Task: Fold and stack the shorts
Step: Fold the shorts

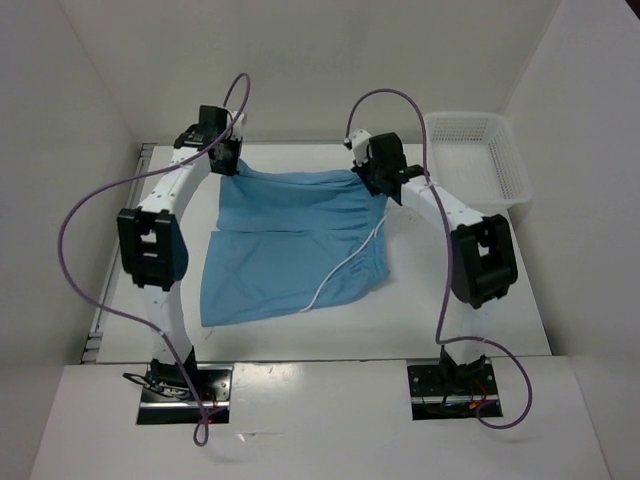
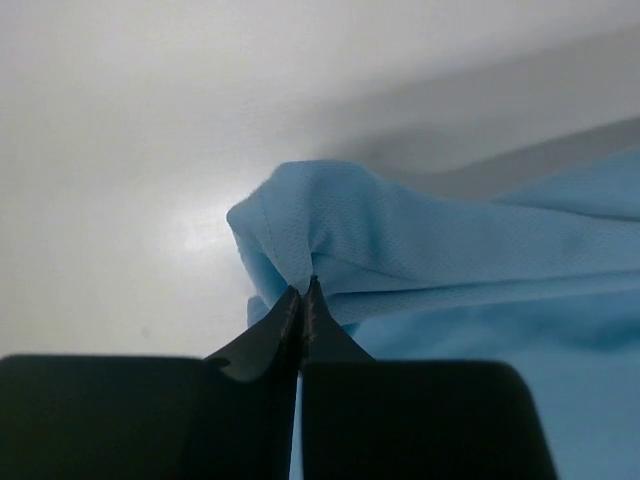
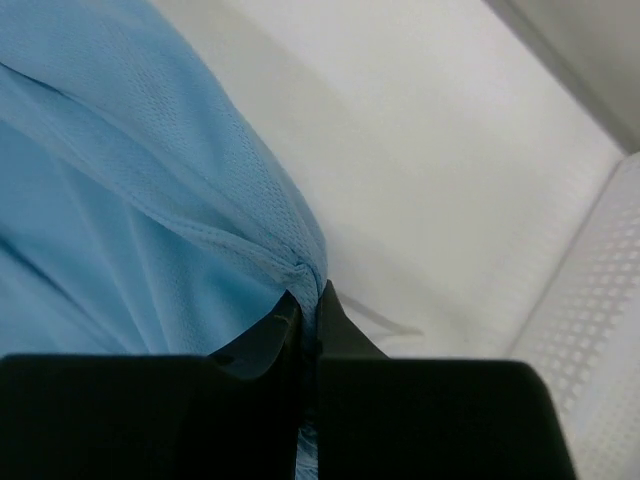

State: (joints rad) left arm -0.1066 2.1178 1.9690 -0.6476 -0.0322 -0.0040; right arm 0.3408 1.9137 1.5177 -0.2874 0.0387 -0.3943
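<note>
Shorts are mid-bench, light blue, spread out with the far edge stretched taut between the two grippers and the near part lying flat on the bench. Left gripper is at the far-left corner of the fabric; the wrist view shows its fingers pressed together, pinching a bunched fold of blue cloth at the tips, with the cloth peaking up above them. Right gripper is at the far-right corner and does the same: fingers closed tight on a gathered, stitched edge of the fabric. Can't tell from the top view how far either corner is off the bench. Drawstring, thin and white, runs loose from the right side near the right gripper, diagonally across the cloth toward the near edge. The near hem sits skewed, with its left end closer to the arm bases than its right end. Basket, white mesh, is at the far-right of the bench, just beyond the right gripper and apart from the fabric.
</note>
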